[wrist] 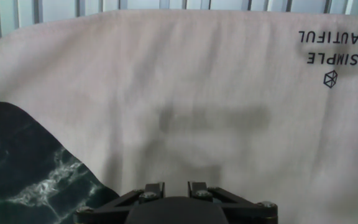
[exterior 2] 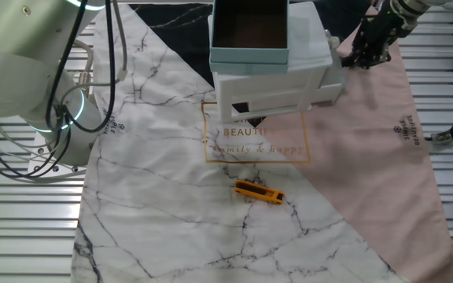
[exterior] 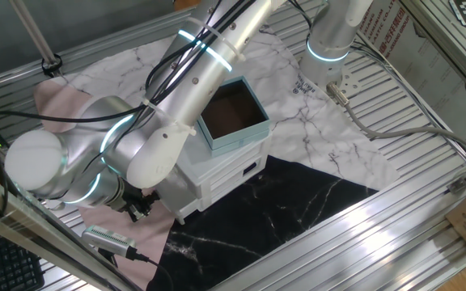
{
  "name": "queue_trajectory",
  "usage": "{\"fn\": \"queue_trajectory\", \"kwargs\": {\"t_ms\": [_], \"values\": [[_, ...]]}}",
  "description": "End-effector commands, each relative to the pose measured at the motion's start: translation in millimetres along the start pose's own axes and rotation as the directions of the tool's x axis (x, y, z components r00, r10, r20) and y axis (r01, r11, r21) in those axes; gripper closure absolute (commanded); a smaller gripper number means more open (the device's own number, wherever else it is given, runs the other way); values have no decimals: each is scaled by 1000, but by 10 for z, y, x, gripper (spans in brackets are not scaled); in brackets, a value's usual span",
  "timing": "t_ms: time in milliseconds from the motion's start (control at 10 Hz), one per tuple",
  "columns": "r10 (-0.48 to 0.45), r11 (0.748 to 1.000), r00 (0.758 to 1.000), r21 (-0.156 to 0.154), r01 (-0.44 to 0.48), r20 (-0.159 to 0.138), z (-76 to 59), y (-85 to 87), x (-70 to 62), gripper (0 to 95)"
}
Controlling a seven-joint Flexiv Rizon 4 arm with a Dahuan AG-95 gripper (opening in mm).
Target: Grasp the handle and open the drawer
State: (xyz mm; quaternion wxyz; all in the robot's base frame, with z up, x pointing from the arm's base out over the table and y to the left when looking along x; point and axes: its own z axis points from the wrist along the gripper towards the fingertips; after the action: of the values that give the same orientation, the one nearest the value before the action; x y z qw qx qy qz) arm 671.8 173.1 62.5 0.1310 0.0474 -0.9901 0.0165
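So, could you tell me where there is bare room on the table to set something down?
Free: the white marble cloth between the robot base and the orange tool, and the pink cloth right of the cabinet. Crowded: beside the cabinet, where the end effector hangs.

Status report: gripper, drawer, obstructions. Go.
Gripper beside the cabinet, holding nothing; jaw state unclear. Lowest drawer open, knob untouched. Nothing in front of the drawer.
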Motion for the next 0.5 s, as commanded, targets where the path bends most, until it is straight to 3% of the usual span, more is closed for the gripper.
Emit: {"fn": "queue_trajectory", "kwargs": {"t_ms": [100, 500], "values": [[2, 1000, 1000, 0, -2, 0, -5, 6, -2, 950], [2, 1000, 1000, 1, -2, 1, 16, 5, -11, 950]]}}
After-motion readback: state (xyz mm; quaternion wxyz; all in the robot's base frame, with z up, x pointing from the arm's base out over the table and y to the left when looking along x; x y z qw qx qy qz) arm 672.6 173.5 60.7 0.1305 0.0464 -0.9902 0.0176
